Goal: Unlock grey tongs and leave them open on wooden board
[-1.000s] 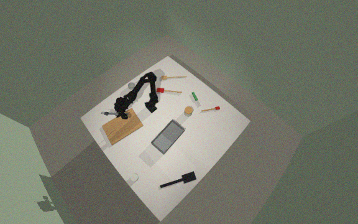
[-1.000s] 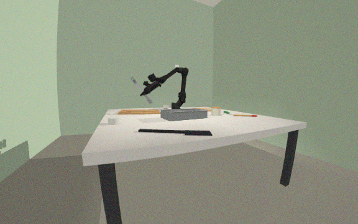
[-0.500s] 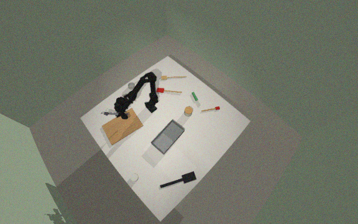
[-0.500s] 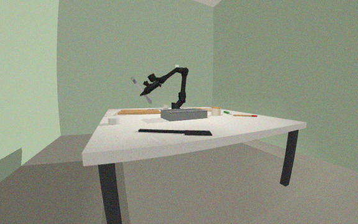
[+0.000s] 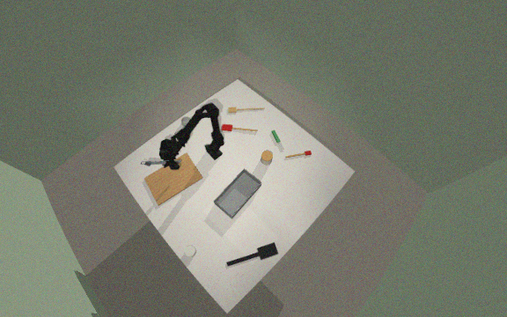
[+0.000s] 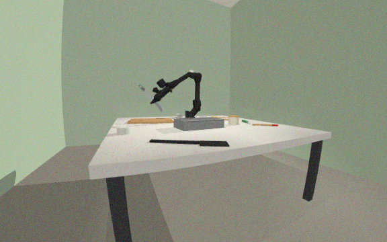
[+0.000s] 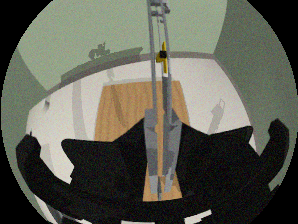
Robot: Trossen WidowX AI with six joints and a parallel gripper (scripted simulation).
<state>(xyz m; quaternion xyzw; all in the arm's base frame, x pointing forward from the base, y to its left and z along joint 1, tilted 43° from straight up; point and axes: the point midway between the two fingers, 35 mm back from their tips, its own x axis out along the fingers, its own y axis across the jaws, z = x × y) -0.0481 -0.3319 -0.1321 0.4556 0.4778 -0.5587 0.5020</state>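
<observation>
Tongs (image 5: 150, 163) (image 6: 160, 107) (image 7: 168, 100) are clamped between the fingers of the claw (image 5: 172, 165) (image 6: 152, 102) (image 7: 156, 119), which hold them clear of the wooden board (image 5: 174, 180) (image 6: 150, 121) (image 7: 125, 105). The roasting tin (image 5: 224, 208) (image 6: 198, 125) stands well apart from the claw, with nothing across it. The tongs slant: the end with the framed opening is above the claw; the opposite end, judged to be the tips, is below it. This attitude probably serves the unlocking step, since the lock requires a squeeze with the tips down. The position beside and above the board also appears suited to a short lowering move afterwards.

Visibility limits: the claw and arm cover part of the tongs in the top view. In the wrist view, the black fingers hide the contact faces. A yellow part (image 7: 159, 58) with a black centre lies between the tong arms, beyond the claw; its function cannot be confirmed. The far end is cut off at the upper edge. Lock release cannot be verified, because the narrow gap between the arms may result from either the lock or the grip.
</observation>
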